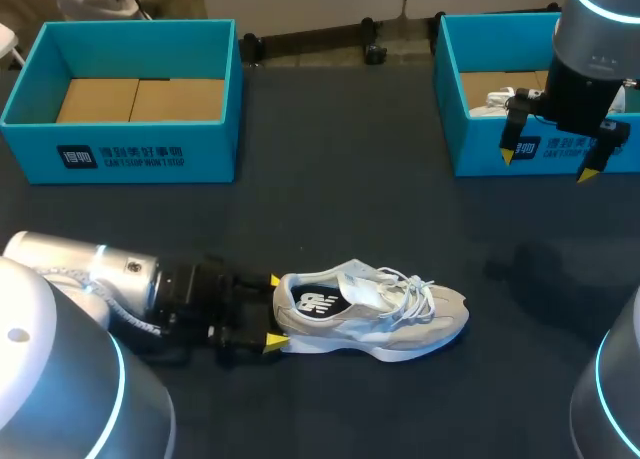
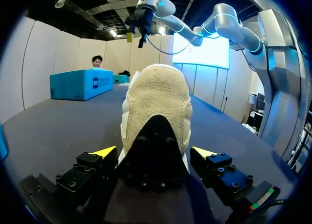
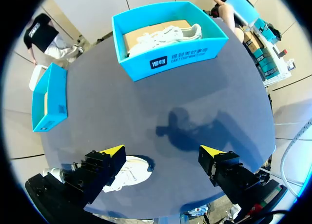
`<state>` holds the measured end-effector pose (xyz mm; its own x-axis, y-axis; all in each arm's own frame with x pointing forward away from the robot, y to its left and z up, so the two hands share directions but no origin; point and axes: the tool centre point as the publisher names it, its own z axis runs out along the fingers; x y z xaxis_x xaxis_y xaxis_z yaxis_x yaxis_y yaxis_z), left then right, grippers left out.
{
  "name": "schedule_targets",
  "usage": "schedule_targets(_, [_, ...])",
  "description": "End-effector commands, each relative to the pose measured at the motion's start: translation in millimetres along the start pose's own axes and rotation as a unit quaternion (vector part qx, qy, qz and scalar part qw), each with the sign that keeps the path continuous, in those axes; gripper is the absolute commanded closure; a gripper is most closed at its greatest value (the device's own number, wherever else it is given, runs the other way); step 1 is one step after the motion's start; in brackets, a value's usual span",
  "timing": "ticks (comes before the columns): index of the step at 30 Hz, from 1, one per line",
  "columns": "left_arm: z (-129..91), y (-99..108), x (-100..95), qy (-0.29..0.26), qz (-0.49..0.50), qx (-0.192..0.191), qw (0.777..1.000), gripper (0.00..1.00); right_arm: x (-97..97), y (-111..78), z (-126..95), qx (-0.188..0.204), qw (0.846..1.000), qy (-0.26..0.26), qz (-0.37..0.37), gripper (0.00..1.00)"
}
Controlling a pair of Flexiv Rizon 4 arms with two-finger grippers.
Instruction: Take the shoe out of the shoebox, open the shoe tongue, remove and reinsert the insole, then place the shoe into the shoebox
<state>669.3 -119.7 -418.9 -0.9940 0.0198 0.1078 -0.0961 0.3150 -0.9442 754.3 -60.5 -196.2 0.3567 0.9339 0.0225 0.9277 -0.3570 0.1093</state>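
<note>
The shoe (image 1: 370, 314) stands on its sole on the near middle of the worktop (image 1: 330, 209), heel to the left and toe to the right, well apart from both shoeboxes: the left shoebox (image 1: 120, 154) at the far left and the right shoebox (image 1: 480, 144) at the far right. So I judge the step in hand to be opening the tongue. My left hand (image 1: 274, 311) lies low at the heel, with the heel inside it. It is not clamped on, only straddling. My right hand (image 1: 547, 166) hangs high over the far right, just in front of the right shoebox, spread wide and holding nothing. To do this well, I want the left hand to hold the heel firmly and press it down a little, so that the shoe neither slides right nor tips when pulled. The right hand should come down over the tongue (image 1: 357, 287) from above and pinch its free edge alone, without catching the laces (image 1: 415, 291) beside it. Then it should draw the tongue up and toward the toe. The dark insole (image 1: 316, 302) already shows in the opening near the heel. A wider mouth will give room to reach it, so I would pull slowly and stop when the laces go taut.
</note>
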Motion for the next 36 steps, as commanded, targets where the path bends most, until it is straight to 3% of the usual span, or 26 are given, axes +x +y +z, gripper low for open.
schedule_targets(1, [3,0,-1.3,0.003,0.003,-0.003,1.000,0.00,0.3,0.0,1,0.000,1.000,0.001,0.000,0.00])
schedule_targets(36, [26,-8,1.6,0.015,0.006,0.001,1.000,0.00,0.3,0.0,1,0.000,1.000,0.001,0.000,0.00])
